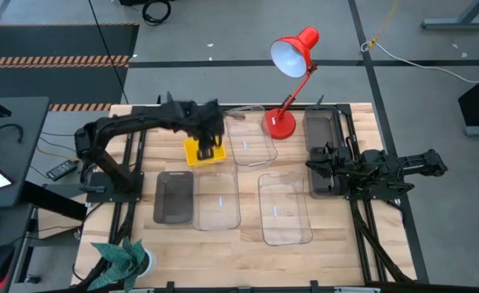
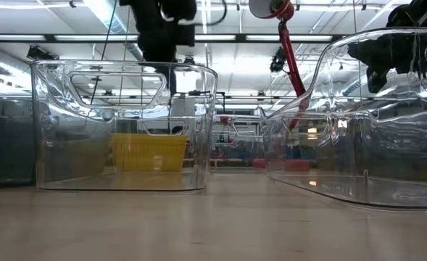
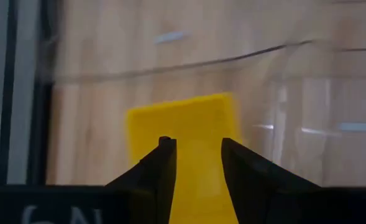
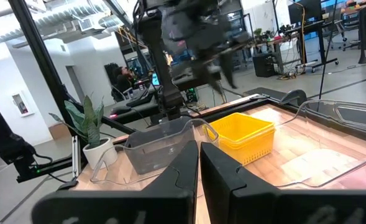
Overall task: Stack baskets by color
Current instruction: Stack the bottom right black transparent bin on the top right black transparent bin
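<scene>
A small yellow basket (image 1: pixel 204 153) (image 4: pixel 243 135) stands on its base on the wooden table, left of centre. My left gripper (image 1: pixel 210 138) (image 3: pixel 195 142) hangs open just above it, pointing steeply down, with nothing between its fingers. Three clear baskets (image 1: pixel 251 137) (image 1: pixel 217 199) (image 1: pixel 284 207) rest on the table around the middle. One smoky grey basket (image 1: pixel 174 195) sits at the near left, and two more at the right, end to end, the nearer one partly under my right arm. My right gripper (image 1: pixel 312 163) (image 4: pixel 199 149) waits shut at the right side, pointing level toward the table's left.
A red desk lamp (image 1: pixel 292 73) stands at the far middle, its base beside the far clear basket. A potted plant (image 1: pixel 121 260) sits at the near left corner. Bare wood shows along the near edge (image 1: pixel 223 260).
</scene>
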Controlling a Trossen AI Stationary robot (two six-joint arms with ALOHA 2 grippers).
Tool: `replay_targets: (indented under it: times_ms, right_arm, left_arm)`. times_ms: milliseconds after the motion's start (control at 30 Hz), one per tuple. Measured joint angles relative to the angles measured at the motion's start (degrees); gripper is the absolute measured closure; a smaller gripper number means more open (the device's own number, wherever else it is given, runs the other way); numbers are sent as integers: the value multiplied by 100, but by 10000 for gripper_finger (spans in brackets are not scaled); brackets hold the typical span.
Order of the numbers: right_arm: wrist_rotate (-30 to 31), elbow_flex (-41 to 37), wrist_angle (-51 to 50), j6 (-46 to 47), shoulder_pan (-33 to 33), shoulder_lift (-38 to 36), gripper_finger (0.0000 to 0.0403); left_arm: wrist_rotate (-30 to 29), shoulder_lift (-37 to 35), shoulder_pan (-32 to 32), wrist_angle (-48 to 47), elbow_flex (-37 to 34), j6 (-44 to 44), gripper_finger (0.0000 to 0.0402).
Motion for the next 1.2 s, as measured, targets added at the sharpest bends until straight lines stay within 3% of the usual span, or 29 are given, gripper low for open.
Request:
replay_targets:
  times_ms: [333,467,600,800,1067,1200]
  right_arm:
    - [-1,0,0,0,0,1,380]
    - [0,0,0,0,0,1,380]
    - [1,0,0,0,0,1,380]
    - [-1,0,0,0,0,-1,380]
    - [1,0,119,-2,0,0,380]
    - [1,2,704,16,0,19,380]
  left_arm:
    - [-67,22,-1226,62,-2,-263,284]
    - [-408,22,-1680,231,-23,-158,285]
    - [-792,-4,-2051,978,-424,14,285]
    - [-861,-110,-2337,1360,-960,-169,285]
    - [-892,-443,-2684,1558,-1049,-675,285]
    - [-923,-646,-2896,2101,-1336,-1021,285]
